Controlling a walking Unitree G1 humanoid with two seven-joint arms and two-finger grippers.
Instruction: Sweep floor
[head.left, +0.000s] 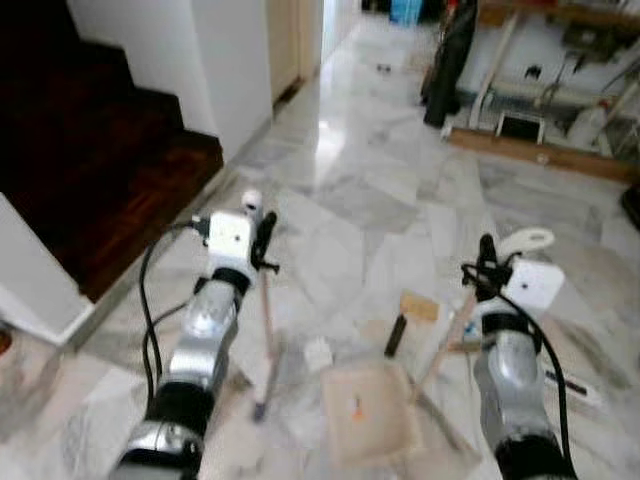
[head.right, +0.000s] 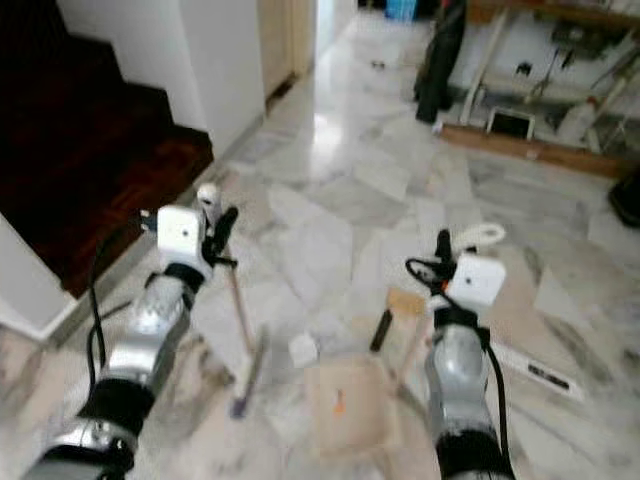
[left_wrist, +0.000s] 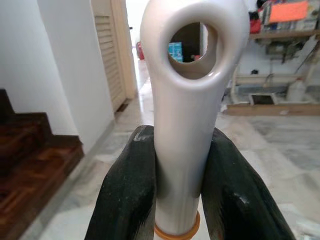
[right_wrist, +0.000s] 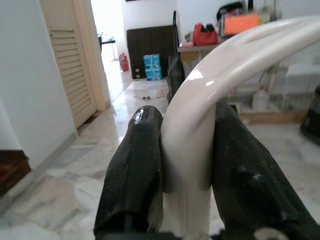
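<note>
My left gripper (head.left: 262, 235) is shut on the white, holed top of a broom handle (left_wrist: 192, 90). Its wooden stick (head.left: 266, 310) slants down to the broom head (head.left: 262, 408) on the marble floor. My right gripper (head.left: 487, 255) is shut on the white loop handle (right_wrist: 240, 50) of a long-handled dustpan. The beige pan (head.left: 375, 425) lies flat on the floor between my arms, with a small orange bit (head.left: 355, 405) in it. Beside the pan lie a white scrap (head.left: 318, 353), a black object (head.left: 396, 335) and a brown card piece (head.left: 420, 306).
Dark wooden stairs (head.left: 100, 170) rise on the left beside a white wall (head.left: 230, 70). A black bag (head.left: 450, 60) and cluttered shelving (head.left: 540, 120) stand at the back right. A white strip (head.left: 575, 385) lies on the floor beside my right arm. A hallway runs straight ahead.
</note>
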